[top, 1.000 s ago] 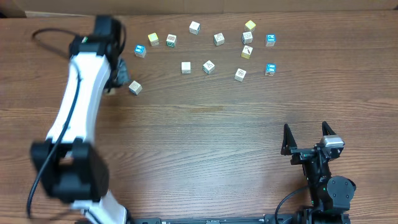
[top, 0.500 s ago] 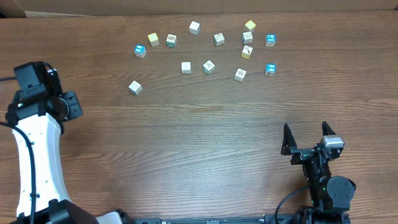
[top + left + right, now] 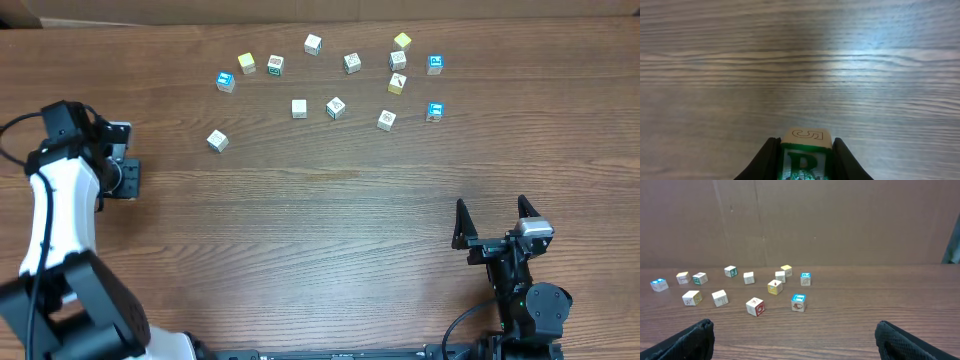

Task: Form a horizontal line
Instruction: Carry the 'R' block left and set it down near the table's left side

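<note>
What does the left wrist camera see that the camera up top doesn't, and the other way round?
Only the left wrist view: the R cube up close, its green letter facing the camera, squeezed in the left pincer. Only the overhead view: the loose cubes scattered along the far side, and the right pincer, open and empty. Both: the wooden table and the left pincer, though from above its cube is hidden.
</note>
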Robot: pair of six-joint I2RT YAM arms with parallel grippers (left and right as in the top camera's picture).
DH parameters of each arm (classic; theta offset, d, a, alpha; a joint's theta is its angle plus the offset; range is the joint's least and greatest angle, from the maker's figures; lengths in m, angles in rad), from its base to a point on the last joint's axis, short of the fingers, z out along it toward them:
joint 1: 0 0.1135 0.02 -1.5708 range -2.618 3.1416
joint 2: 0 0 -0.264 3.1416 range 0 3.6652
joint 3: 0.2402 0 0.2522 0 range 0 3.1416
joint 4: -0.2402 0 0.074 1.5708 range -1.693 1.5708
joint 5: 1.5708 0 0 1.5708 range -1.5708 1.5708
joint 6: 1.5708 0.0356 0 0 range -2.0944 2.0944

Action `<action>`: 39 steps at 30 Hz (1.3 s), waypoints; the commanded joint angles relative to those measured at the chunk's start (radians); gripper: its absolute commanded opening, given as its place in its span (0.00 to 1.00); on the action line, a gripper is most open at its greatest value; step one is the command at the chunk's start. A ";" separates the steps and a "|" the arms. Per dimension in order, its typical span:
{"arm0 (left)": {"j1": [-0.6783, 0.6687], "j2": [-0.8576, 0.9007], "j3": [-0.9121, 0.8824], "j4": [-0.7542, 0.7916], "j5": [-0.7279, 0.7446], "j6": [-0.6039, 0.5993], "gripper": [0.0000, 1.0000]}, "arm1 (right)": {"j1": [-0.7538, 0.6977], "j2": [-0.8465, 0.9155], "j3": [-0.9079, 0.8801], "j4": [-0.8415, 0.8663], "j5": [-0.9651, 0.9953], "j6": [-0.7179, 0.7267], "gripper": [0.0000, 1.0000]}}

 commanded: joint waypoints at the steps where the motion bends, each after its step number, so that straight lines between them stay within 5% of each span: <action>1: 0.010 0.044 -0.010 0.020 0.005 0.050 0.04 | -0.002 -0.006 -0.010 0.004 0.000 -0.004 1.00; 20: 0.031 0.154 -0.010 0.164 0.008 -0.016 0.05 | -0.002 -0.006 -0.010 0.004 0.000 -0.004 1.00; 39: 0.031 0.155 -0.013 0.219 0.048 -0.042 0.29 | -0.002 -0.006 -0.010 0.004 0.000 -0.004 1.00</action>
